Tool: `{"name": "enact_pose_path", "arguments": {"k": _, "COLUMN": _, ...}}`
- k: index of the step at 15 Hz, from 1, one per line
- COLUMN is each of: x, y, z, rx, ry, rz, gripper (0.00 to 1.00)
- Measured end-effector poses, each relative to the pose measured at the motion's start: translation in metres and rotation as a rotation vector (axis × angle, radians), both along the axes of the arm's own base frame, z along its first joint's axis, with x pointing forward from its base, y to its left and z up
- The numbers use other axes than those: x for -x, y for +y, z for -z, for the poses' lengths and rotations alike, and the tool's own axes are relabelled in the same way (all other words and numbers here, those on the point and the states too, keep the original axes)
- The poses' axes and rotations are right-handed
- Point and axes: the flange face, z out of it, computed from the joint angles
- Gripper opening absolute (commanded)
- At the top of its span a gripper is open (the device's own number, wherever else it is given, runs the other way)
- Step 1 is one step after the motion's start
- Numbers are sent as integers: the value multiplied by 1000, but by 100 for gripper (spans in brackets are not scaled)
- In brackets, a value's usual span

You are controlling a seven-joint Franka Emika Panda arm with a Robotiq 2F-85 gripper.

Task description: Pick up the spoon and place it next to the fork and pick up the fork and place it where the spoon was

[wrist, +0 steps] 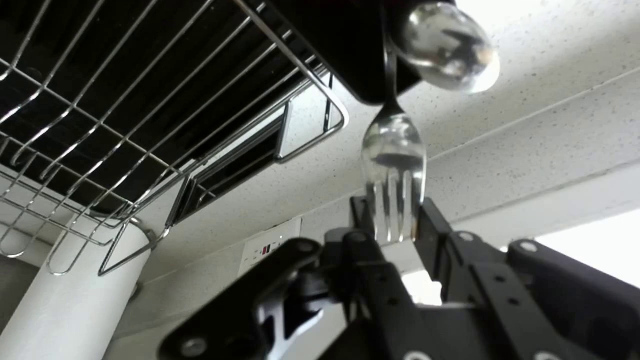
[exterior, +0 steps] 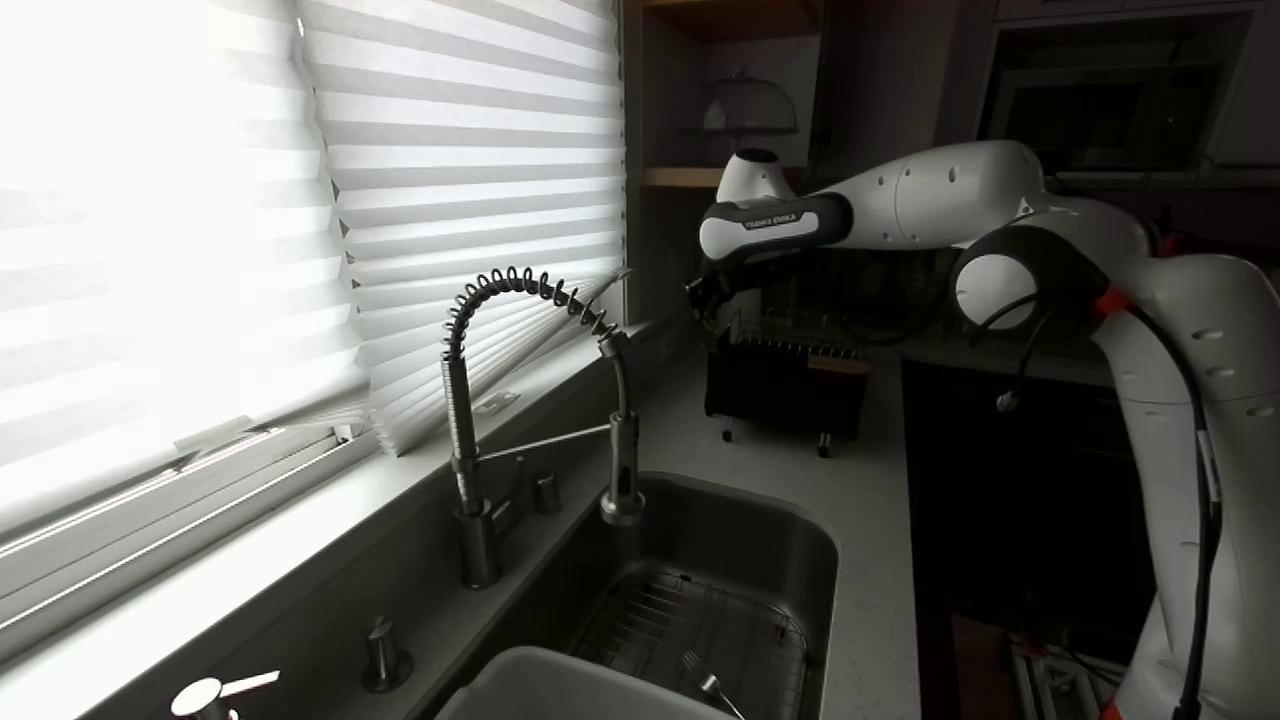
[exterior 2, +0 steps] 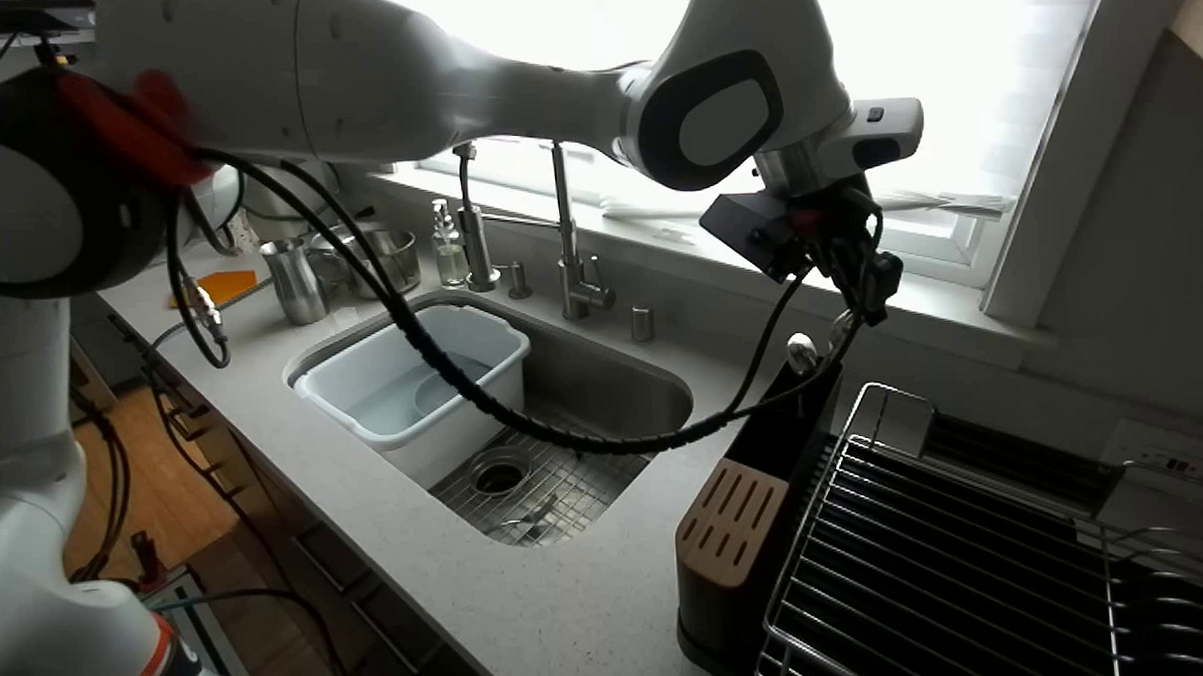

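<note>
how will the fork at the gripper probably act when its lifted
The fork looks like shiny metal: likely stiff, perhaps slippery. Its handle seems to run into the black holder near a spoon, so lifting might jostle that.

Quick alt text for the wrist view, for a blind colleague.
A fork, handle leading up to a black utensil holder, has its tines between the tips of the pincer; grip unclear. A spoon is at its right, a wire dish rack at left.
</note>
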Motion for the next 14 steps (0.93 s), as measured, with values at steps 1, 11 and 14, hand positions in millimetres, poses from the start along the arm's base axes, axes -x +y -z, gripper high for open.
{"name": "enact_pose_path", "arguments": {"k": 1, "x": 2, "y": 1, "z": -8, "rx": 5, "ry": -13, "rz": 0, "gripper": 7}}
{"name": "enact_pose_path", "arguments": {"k": 11, "x": 34, "y": 4, "z": -68, "rx": 53, "ry": -123, "rz": 25, "gripper": 7}}
{"name": "enact_pose_path", "arguments": {"k": 14, "x": 43, "y": 3, "z": -75, "rx": 63, "ry": -126, "rz": 41, "gripper": 7}}
